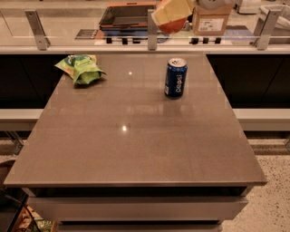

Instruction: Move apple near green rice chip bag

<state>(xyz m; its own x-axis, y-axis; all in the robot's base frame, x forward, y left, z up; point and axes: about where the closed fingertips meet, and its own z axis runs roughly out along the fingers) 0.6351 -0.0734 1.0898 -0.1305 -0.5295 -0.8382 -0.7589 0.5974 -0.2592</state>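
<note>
A: So, where is the small round red-orange apple (171,27)?
B: Top centre, aloft, pinched in the pale yellow two-finger claw (173,14), beyond the blue soda can (176,78).
A: What's left?
B: Setting it on the grey bench (136,145) beside the wrinkly light-green foil chip bag (81,68), upper left.

The grey-brown worktop (136,154) has a glossy surface showing small ceiling-light reflections (124,128) and stands on a speckled floor (272,204). Behind it runs a pale rear counter (68,43) with metal brackets (36,29), dark fronts (253,81) below, and a cardboard box (210,21) on top. The tool (174,11) is at the top edge, above that counter.
</note>
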